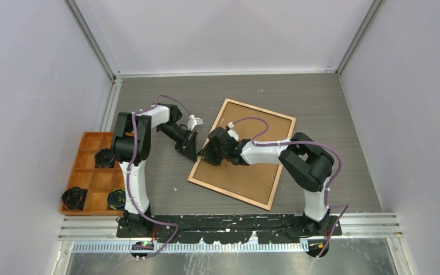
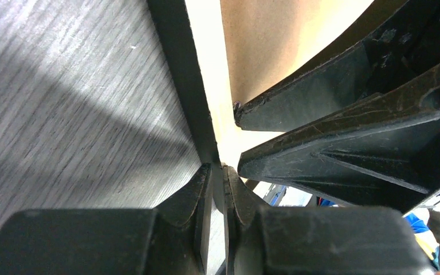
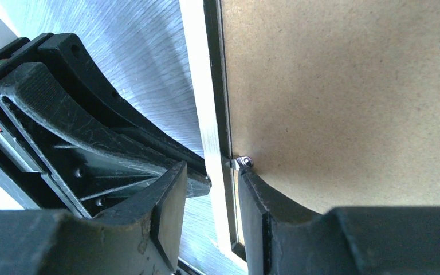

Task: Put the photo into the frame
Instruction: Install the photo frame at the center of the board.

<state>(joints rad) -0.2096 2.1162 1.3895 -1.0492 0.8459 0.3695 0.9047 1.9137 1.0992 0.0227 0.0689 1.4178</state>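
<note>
Right pincer stood parted astride the frame rail, tip at its metal tab; my left pincer was shut against that rail. Hold steady, I judged.

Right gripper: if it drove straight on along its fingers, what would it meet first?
The frame. Its pale rail lies between the open jaws of the right gripper, so that rail probably comes first; one fingertip sits at the small metal tab on the brown backing board. Depth is unclear.

Light wood-coloured frame with black edge, plain brown backing board, grey streaked table, orange tray
</note>
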